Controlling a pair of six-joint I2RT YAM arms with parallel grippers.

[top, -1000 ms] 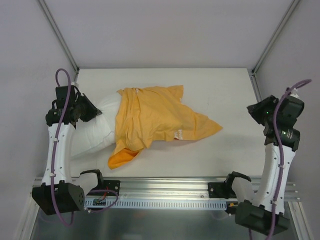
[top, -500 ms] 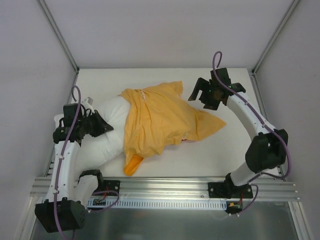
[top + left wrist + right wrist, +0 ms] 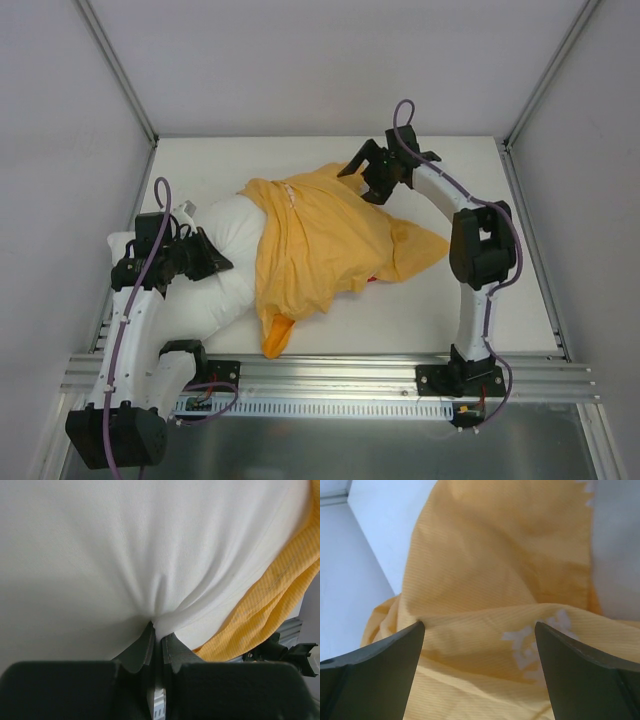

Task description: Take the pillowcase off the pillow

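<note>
Nearest, the left fingers are pinched tight on a fold of the plump white fabric pillow, which bulges straight ahead of them on the white bench. Beyond those fingers and to their right, the crumpled orange-yellow fabric pillowcase covers the pillow's other end. Farthest off, the right fingers stand spread wide, holding nothing, with the pillowcase's far edge showing in the gap between them.
</note>
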